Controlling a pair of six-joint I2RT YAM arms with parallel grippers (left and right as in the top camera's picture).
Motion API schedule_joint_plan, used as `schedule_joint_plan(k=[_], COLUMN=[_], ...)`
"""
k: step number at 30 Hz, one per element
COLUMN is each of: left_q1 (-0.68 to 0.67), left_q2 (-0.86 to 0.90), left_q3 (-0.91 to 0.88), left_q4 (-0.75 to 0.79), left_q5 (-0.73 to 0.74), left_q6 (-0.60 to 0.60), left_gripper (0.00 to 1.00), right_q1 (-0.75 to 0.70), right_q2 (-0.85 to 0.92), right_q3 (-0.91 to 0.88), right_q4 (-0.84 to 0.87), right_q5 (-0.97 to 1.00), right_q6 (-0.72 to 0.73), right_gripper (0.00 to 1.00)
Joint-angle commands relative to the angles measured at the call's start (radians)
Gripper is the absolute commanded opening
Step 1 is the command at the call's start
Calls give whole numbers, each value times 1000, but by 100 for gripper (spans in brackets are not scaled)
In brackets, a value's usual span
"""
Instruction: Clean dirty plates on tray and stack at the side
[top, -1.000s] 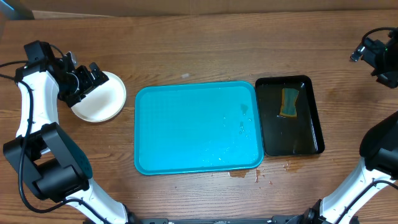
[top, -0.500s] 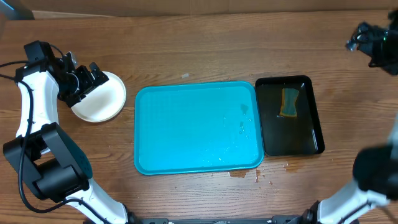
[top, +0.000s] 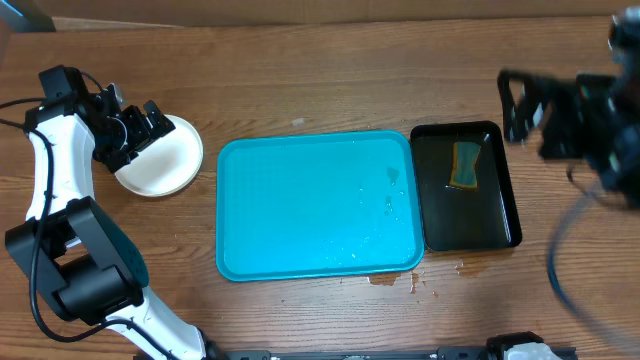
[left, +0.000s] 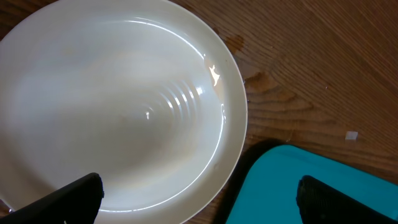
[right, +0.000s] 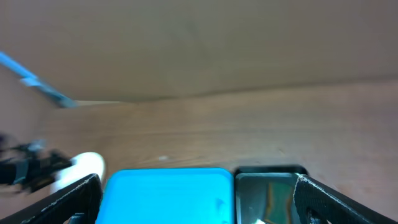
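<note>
Wooden bench (top: 300, 80), left hand (top: 150, 122) spread open over the plates (top: 165, 165) beside the tray (top: 300, 210); right hand (right: 199, 202) blurred, fingers apart.

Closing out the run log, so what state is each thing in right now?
plates, off the tray, beside its left edge, top face smeared.
tray, bare of plates, wet with droplets.
sponge, lying in the black tray.
left hand, open above the plates.
right hand, open, holding nothing.

Lying on the wooden table (top: 320, 85): turquoise tray (top: 300, 210) centrally, black tray (top: 470, 225) at three o'clock, plates (top: 165, 165) at nine o'clock.
</note>
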Motion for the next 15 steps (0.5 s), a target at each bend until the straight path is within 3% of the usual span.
schedule_joint_plan(k=[1,4,8,14,15], left_q1=[1,1,1,1,1], left_q2=[0,0,0,0,0], left_q3=[-7,-7,-7,-7,-7], left_q4=[1,1,1,1,1], left_q5=[0,0,0,0,0], left_q6=[22,22,22,22,22], left_gripper=[100,100,100,100,100], right_q1=[8,8,-14,-39,-40], right_q2=[-116,-222,-402,-698,-798], right_q3=[6,-51,-264,-719,-880], right_q4=[41,105,262,565,651], right_q5=[20,20,20,-4,-6], right_q6=[-53,-133,-206,-205,-205], right_gripper=[100,100,100,100,100])
